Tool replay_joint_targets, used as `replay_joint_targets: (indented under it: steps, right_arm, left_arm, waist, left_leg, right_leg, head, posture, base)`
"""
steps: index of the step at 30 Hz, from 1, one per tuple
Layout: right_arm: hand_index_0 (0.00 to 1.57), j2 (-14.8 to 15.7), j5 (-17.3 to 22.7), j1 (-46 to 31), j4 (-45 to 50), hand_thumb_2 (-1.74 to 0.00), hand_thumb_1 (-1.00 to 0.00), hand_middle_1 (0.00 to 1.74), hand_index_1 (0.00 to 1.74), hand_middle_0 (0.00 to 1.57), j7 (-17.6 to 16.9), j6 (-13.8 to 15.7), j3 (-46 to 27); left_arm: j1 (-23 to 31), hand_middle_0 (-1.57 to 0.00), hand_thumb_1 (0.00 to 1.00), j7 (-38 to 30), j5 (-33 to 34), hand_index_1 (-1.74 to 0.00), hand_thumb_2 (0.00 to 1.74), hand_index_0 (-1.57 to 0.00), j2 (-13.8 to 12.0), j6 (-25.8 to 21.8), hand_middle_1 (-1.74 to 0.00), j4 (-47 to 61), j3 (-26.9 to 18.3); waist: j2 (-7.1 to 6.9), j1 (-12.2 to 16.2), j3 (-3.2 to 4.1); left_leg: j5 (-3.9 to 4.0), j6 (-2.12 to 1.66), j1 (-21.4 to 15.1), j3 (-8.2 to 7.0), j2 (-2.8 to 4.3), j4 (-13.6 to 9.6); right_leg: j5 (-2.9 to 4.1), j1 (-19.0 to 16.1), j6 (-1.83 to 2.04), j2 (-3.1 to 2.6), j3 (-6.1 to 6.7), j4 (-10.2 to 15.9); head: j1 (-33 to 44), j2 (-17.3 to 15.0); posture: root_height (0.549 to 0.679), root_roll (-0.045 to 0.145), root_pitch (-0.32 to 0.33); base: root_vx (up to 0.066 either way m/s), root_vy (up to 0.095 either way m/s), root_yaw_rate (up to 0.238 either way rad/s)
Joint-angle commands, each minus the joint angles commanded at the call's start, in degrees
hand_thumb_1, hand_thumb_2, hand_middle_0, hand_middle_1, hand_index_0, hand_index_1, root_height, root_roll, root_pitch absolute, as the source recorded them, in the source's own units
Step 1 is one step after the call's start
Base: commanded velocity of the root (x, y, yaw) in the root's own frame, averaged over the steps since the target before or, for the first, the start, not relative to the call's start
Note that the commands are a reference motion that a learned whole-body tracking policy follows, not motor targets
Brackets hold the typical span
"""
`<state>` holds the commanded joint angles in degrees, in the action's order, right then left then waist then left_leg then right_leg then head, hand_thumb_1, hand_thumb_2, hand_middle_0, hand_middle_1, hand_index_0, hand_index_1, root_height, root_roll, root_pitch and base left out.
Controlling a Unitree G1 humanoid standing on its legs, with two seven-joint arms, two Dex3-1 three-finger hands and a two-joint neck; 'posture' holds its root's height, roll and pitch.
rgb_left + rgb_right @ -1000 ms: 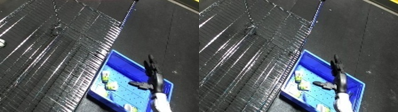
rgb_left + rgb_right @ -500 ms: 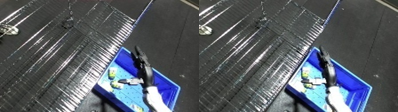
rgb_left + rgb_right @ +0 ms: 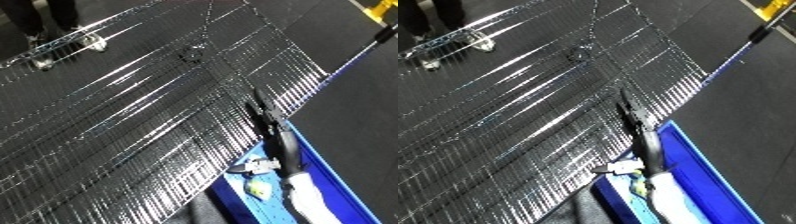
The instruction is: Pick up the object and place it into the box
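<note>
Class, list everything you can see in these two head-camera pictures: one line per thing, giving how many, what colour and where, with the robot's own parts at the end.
Table: one, dark with shiny silver ribbing, filling the left and centre of the view.
Bin: one, blue, at the table's lower right edge, partly cut off by the picture's edge.
Small objects: count unclear, pale yellow and white, lying inside the bin.
Small round thing: one, dark, on the table near the top centre; too blurred to name.
Floor: dark, to the right of the table.
Robot hand: one, black, the right one, fingers straight, stretched from over the bin to above the table's edge.
Forearm: one, white, rising from the lower edge over the bin.
</note>
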<state>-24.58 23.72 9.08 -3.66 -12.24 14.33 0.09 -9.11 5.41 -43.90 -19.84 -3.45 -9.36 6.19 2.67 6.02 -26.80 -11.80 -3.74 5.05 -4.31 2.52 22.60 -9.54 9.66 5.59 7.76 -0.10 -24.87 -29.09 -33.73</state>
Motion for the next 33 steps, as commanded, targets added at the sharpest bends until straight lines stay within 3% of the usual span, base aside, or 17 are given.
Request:
replay_joint_targets:
  steps: [7, 16, 23, 33]
  right_arm:
    - [0.0, 1.52, 0.18, 0.69, 0.17, 0.0, 0.0, 0.0, 0.0, 0.0, 0.54, -1.91, 1.76]
    - [0.0, 3.19, 0.32, 0.93, 0.68, 0.0, 0.0, 0.0, 0.0, 0.0, 0.32, -2.56, 4.43]
    - [0.0, 3.59, 0.06, 1.04, 0.64, 0.0, 0.0, 0.0, 0.0, 0.0, 0.41, -1.89, 5.3]
    - [0.0, 3.97, -0.15, 0.8, 0.33, 0.0, 0.0, 0.0, 0.0, 0.0, 0.4, -1.9, 6.22]
  left_arm:
    - [0.21, -1.57, 1.0, 1.01, 0.81, -1.74, 1.74, -1.57, -0.6, 2.08, -1.74, -0.42, -0.64]
    - [0.36, -1.57, 1.0, 1.09, 1.23, -1.74, 1.74, -1.57, -1.57, 3.41, -1.74, 0.08, -0.68]
    - [0.64, -1.57, 1.0, 0.94, 1.2, -1.74, 1.74, -1.57, -2.07, 3.3, -1.74, 0.69, -0.66]
    - [1.14, -1.57, 1.0, 1.13, 1.51, -1.74, 1.74, -1.57, -2.22, 3.58, -1.74, 1.09, -0.91]
  waist:
    - [-1.24, -2.27, -0.3]
    - [-2.35, -4.7, -0.85]
    - [-2.91, -5.72, -1.62]
    - [-3.38, -6.63, -2.03]
  left_leg:
    - [-0.08, 0.07, 1.18, 1.45, 0.2, 2.51]
    - [0.92, 0.19, 2.76, 3.27, 0.39, 3.34]
    - [1.11, 0.06, 3.94, 4.12, 0.54, 4.41]
    - [1.08, 0.07, 5.31, 4.47, 0.46, 5.78]
  right_leg:
    - [-1.11, -0.8, -0.7, -0.4, -1.24, -2.39]
    - [-2.21, -0.41, -1.14, -1.42, -2.86, -4.53]
    - [-2.67, 0.25, -1.27, -1.66, -3.61, -5.94]
    - [-3.11, 1.43, -1.12, -1.39, -4.2, -7.91]
  head:
    - [7.81, -1.0]
    - [15.74, -0.52]
    - [18.4, -1.15]
    - [20.64, -2.33]
  posture:
    - [0.668, 0.046, -0.085]
    - [0.665, 0.036, -0.088]
    - [0.664, 0.035, -0.09]
    - [0.661, 0.036, -0.09]
  base:
    - [0.092, -0.065, 0.215]
    - [0.056, -0.06, 0.157]
    - [0.028, -0.031, 0.096]
    - [0.017, -0.005, 0.06]
